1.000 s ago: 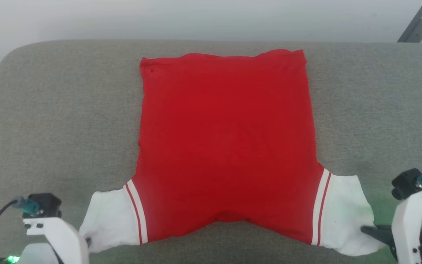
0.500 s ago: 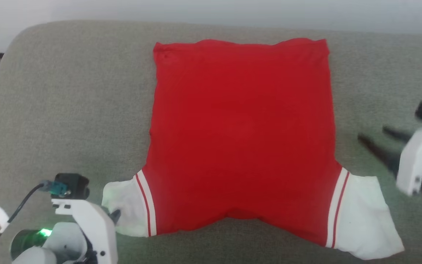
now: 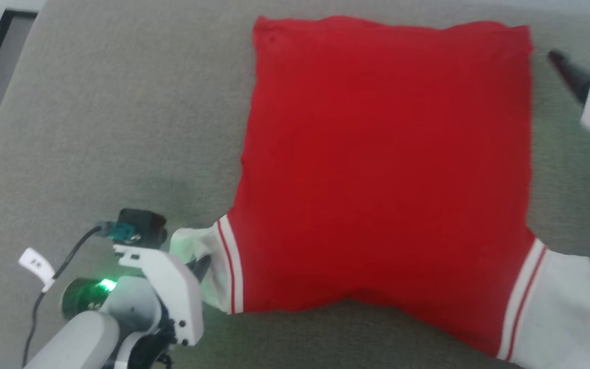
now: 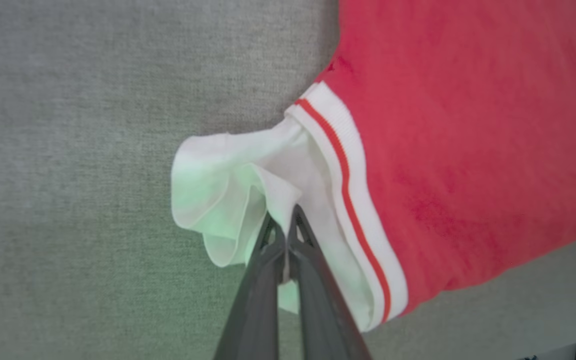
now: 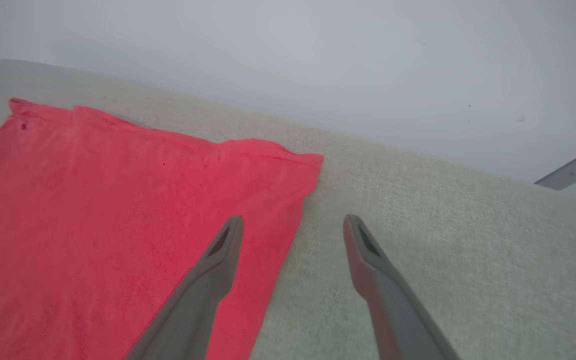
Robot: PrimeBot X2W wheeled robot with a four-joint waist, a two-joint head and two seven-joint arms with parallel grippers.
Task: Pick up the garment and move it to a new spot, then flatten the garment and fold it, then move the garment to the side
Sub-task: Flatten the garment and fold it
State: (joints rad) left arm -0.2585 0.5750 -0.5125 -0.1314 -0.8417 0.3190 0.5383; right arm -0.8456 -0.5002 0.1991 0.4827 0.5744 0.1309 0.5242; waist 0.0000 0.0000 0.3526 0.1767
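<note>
While your left gripper (image 4: 284, 222) pinches white sleeve (image 4: 228, 185) of red jersey T-shirt (image 3: 387, 169), right gripper (image 5: 293, 225) hangs open near far hem corner. T-shirt lies spread flat on grey cushion (image 3: 110, 118). You likely have flattening done; folding, moving aside remain.

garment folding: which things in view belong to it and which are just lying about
Belongs to the job:
garment, spread flat
left gripper, shut on its white sleeve
right gripper, open beside the far corner

Just lying about:
grey cushion underneath
white tag on a cable
metal bracket
</note>
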